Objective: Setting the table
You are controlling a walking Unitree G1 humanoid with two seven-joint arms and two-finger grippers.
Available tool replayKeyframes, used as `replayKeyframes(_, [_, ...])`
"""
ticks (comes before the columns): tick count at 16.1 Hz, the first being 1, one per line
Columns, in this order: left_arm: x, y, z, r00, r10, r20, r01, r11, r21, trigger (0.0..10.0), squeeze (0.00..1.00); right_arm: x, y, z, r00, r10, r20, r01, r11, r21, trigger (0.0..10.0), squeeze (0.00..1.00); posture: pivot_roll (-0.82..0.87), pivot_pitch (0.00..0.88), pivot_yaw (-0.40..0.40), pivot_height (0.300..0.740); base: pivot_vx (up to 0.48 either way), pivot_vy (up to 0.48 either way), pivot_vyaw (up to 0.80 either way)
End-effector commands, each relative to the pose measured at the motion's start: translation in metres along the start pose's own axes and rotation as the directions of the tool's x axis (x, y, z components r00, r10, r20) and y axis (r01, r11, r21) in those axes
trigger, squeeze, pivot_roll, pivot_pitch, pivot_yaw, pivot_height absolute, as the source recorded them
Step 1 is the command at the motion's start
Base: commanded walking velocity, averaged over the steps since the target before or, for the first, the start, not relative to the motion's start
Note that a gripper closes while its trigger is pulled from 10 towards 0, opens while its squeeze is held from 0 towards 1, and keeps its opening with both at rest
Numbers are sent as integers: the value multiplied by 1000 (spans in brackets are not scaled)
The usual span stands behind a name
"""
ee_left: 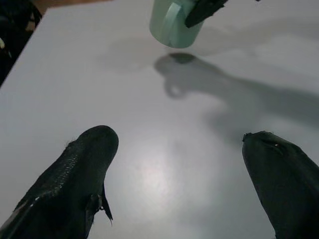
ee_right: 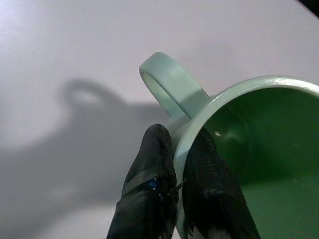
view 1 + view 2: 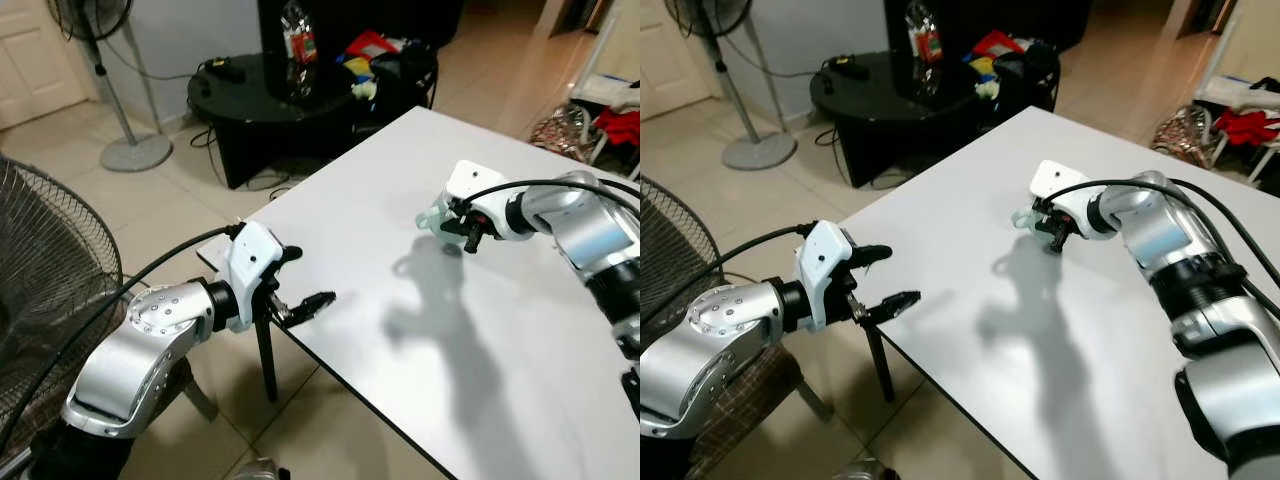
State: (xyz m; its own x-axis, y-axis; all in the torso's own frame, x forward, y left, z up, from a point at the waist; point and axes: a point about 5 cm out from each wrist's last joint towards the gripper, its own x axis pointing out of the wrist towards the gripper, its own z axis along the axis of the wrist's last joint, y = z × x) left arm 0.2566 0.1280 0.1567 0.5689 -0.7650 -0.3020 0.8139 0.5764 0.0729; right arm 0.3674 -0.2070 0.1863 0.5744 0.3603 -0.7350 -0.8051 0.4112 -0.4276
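The right tool (image 2: 179,169) is clamped on the rim of a pale green mug (image 2: 249,129): one black finger lies inside the wall, the other outside, just beside the root of the handle (image 2: 167,82). The mug is carried above the white desk (image 3: 400,330), at about 1 o'clock on its surface, and its shadow is cast on the desk beneath it, so it is judged not yet set down.

The grip is a thin pinch on a smooth rim, at one side of the mug. The mug could pivot between the fingers or slip out if the wrist is turned quickly, and it could tip if it is released tilted or above the surface.

The left tool (image 3: 300,290) is held with its fingers well apart at the desk's near left edge, about 8 o'clock, holding nothing. No hazard is seen from it, provided it is kept apart from the mug's path.
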Motion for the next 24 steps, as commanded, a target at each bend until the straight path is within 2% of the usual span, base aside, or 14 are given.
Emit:
replayKeyframes(1, [-2, -3, 1, 1000, -18, -7, 18, 1000, 7, 10000, 0, 1, -5, 2, 1000, 12, -20, -13, 999, -49, 10000, 0, 85, 0, 14, 740, 0, 0, 0])
replayKeyframes(5, [-3, -6, 2, 999, -38, -12, 38, 999, 1, 10000, 0, 9, -7, 7, 998, 56, -15, -57, 996, -72, 10000, 0, 98, 0, 6, 740, 0, 0, 0])
replayKeyframes(8, [-4, -8, 2, 999, -49, -16, 49, 999, 0, 10000, 0, 11, -12, 12, 998, 58, 17, -57, 997, -55, 10000, 0, 102, 0, 6, 740, 0, 0, 0])
replayKeyframes(13, [-4, -11, 3, 998, -65, -15, 65, 998, -9, 10000, 0, 17, -8, 9, 996, 91, 12, -90, 995, -39, 10000, 0, 100, 0, 5, 740, 0, 0, 0])
replayKeyframes(14, [-5, -12, 3, 997, -79, -11, 79, 997, -20, 10000, 0, 17, -8, 9, 996, 93, 13, -92, 995, -37, 10000, 71, 100, 0, 6, 740, 0, 0, 0])
replayKeyframes(15, [-4, -13, 3, 996, -87, -10, 87, 996, -26, 10000, 0, 17, -9, 9, 996, 94, 12, -93, 995, -37, 10000, 337, 101, 0, 5, 740, 0, 0, 0])
replayKeyframes(17, [-4, -13, 2, 996, -92, -20, 92, 995, -27, 10000, 0, 17, -9, 9, 995, 103, 10, -102, 994, -35, 10000, 506, 102, 0, 6, 740, 0, 0, 0])
replayKeyframes(19, [-4, -12, 1, 995, -91, -28, 90, 995, -29, 10000, 0, 17, -9, 9, 994, 105, 10, -104, 994, -38, 10000, 961, 102, 0, 10, 740, 0, 0, 0])
replayKeyframes(20, [-5, -11, 1, 995, -90, -30, 89, 996, -30, 10000, 0, 17, -9, 10, 994, 105, 12, -104, 994, -41, 10000, 1000, 102, 0, 13, 740, 0, 0, 0])
replayKeyframes(22, [-5, -10, 1, 996, -86, -29, 85, 996, -34, 10000, 0, 15, -11, 12, 994, 104, 21, -103, 994, -43, 10000, 1000, 100, 0, 14, 740, 0, 0, 0])
replayKeyframes(24, [-6, -8, 0, 996, -83, -31, 82, 996, -39, 10000, 0, 10, -15, 15, 993, 117, 17, -115, 990, -83, 10000, 1000, 97, 0, 18, 740, 0, 0, 0])
